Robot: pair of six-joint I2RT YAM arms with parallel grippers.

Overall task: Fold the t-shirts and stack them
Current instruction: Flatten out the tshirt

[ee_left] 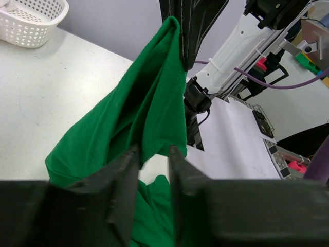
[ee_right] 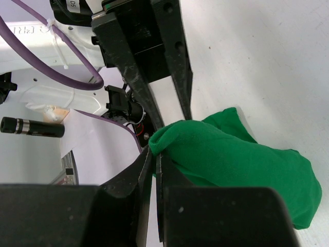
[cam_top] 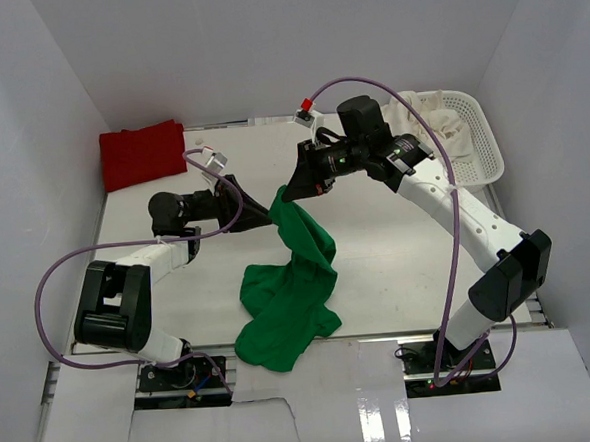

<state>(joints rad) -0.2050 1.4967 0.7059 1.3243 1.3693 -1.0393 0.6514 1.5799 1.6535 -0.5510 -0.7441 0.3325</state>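
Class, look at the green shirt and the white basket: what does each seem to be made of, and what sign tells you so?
The green shirt looks like soft, matt cloth, perhaps knitted cotton: it hangs and pools in limp folds. The basket is probably moulded plastic, smooth and white: its walls stand stiff and carry a regular grid of holes.

- The picture's edge cuts off the basket (ee_left: 31,25) in the left wrist view.
- The left end effector (ee_left: 154,149) hides the bottom of the green t-shirt (ee_left: 149,92) there.

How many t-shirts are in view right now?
3: a green t-shirt hanging mid-table, a red t-shirt folded far left, cream cloth in the basket; that pile may hide more.
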